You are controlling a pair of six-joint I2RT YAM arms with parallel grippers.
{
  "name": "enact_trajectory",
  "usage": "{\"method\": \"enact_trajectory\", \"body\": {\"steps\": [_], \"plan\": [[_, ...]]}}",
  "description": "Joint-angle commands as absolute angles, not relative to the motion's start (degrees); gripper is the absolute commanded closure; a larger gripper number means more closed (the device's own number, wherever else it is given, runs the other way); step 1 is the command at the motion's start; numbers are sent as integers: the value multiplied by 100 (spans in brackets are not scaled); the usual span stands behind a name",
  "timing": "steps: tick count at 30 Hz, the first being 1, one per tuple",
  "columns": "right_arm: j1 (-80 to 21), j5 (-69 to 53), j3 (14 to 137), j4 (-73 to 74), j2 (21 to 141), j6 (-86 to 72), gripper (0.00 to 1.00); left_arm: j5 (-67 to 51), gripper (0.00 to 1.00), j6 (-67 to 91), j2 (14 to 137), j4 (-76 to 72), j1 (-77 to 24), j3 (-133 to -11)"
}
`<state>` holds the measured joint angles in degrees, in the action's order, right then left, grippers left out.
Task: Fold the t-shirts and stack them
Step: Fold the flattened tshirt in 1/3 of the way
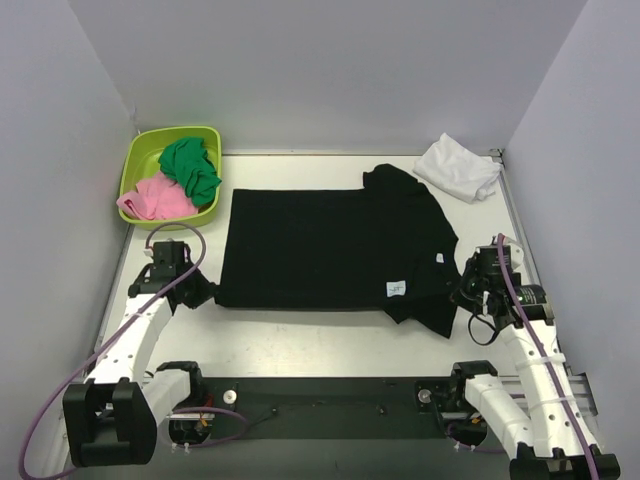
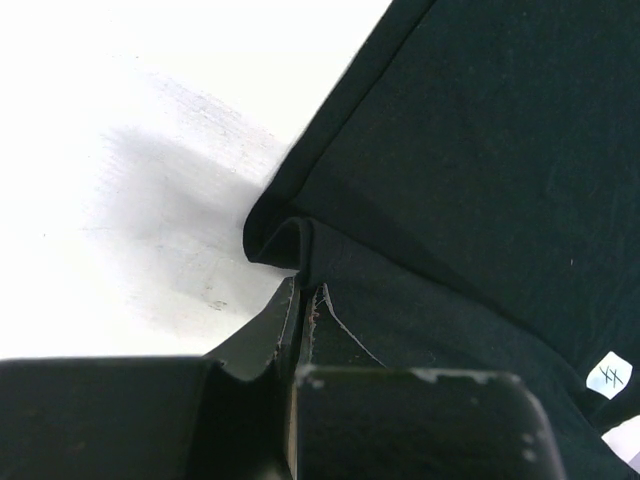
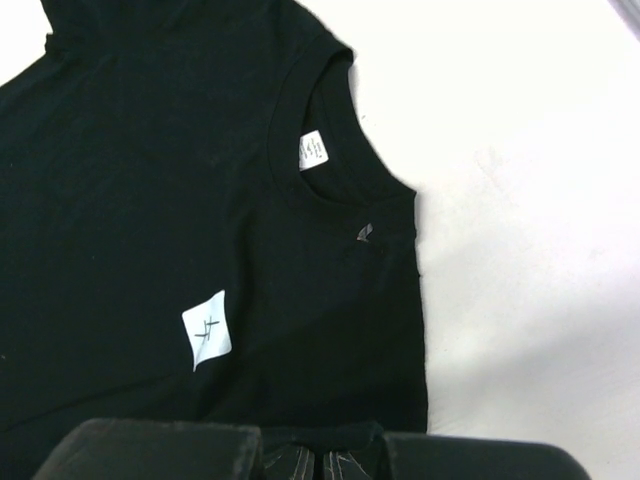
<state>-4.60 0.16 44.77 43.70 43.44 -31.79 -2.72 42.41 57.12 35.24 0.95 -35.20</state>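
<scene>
The black t-shirt (image 1: 320, 250) lies spread flat across the middle of the table, neck to the right. Its white neck label (image 3: 313, 150) and a white square tag (image 3: 207, 329) face up. My left gripper (image 1: 200, 293) is at the shirt's near-left hem corner, shut on a raised fold of the black cloth (image 2: 290, 240). My right gripper (image 1: 462, 290) sits at the near-right sleeve, shut on the bunched shirt edge (image 3: 350, 440). The white t-shirt (image 1: 458, 166) lies folded at the back right, apart from both grippers.
A lime-green tub (image 1: 130, 170) at the back left holds a green cloth (image 1: 190, 168) and a pink cloth (image 1: 155, 200). Grey walls close in the left, right and back. A black base rail (image 1: 330, 395) runs along the near edge.
</scene>
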Motion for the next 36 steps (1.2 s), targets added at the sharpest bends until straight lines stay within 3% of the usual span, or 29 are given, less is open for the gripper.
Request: {"method": "enact_trajectory", "body": {"steps": [1, 19, 36], "plan": [[-413, -158, 4772, 4289, 4491, -3085, 100, -492, 100, 4131, 5906, 3076, 141, -3884], [-650, -466, 5677, 4017, 5229, -2804, 100, -202, 100, 4464, 6556, 2883, -843, -4552], [-1195, -26, 6258, 3806, 6231, -2777, 100, -44, 100, 4526, 7409, 2655, -756, -4913]]}}
